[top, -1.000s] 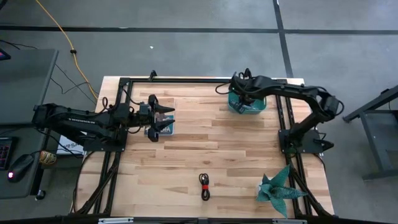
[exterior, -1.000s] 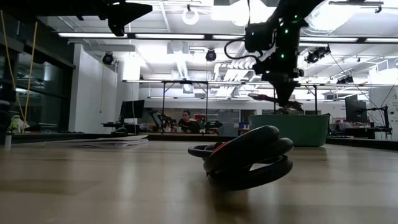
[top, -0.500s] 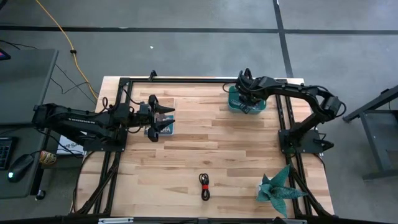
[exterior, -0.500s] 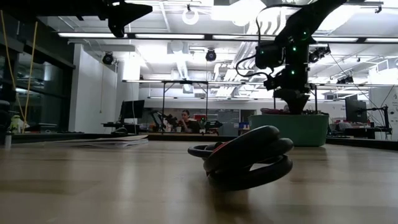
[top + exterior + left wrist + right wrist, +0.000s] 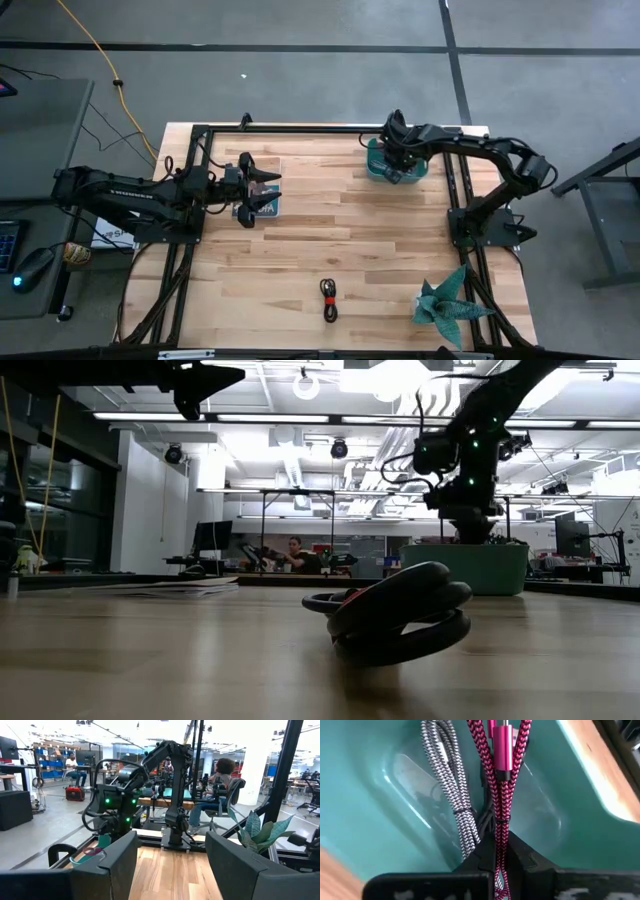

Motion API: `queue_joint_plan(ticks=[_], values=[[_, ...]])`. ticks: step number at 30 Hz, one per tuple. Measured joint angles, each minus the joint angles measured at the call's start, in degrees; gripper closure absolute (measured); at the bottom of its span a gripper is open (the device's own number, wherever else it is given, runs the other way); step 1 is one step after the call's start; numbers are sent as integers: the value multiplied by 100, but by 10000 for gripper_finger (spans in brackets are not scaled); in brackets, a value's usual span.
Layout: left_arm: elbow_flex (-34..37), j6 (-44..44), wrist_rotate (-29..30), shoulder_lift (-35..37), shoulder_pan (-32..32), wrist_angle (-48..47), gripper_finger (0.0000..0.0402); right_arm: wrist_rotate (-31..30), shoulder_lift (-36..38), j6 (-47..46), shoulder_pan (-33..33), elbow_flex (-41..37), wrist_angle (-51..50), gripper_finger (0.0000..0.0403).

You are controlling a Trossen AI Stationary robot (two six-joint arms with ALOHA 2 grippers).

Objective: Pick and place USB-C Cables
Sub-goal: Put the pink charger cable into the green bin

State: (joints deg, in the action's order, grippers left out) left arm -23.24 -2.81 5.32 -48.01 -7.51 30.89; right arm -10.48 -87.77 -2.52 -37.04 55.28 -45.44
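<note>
Lowered further since a second ago, the right gripper [image 5: 495, 870] sits inside the teal bin [image 5: 374, 160].
Red-and-black cable [image 5: 329, 298] lies nearest on the table [image 5: 380, 260]; left gripper [image 5: 270, 190] hovers open; farther, the right gripper pinches the magenta cable [image 5: 501, 780] beside a white-and-grey cable [image 5: 449, 780].

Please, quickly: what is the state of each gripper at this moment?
Left gripper: open, holding nothing, above the table's left side.
Right gripper: shut on the magenta cable, down inside the teal bin.

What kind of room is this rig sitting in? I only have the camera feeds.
Most likely an open robotics lab or workshop. The low view shows exposed ceiling ducts and strip lights; the left wrist view shows people seated at workbenches and a red machine on the bare concrete floor beyond the wooden table.
</note>
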Motion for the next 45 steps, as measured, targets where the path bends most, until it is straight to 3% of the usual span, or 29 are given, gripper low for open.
queue_joint_plan(ticks=[10, 45], values=[[-2, 0, 2, 0, 0, 0, 188, 509, 0, -44, -418, -756, 1027, 402], [-2, 0, 2, 0, -2, 0, 188, 544, -4, -153, -498, -777, 1142, 375]])
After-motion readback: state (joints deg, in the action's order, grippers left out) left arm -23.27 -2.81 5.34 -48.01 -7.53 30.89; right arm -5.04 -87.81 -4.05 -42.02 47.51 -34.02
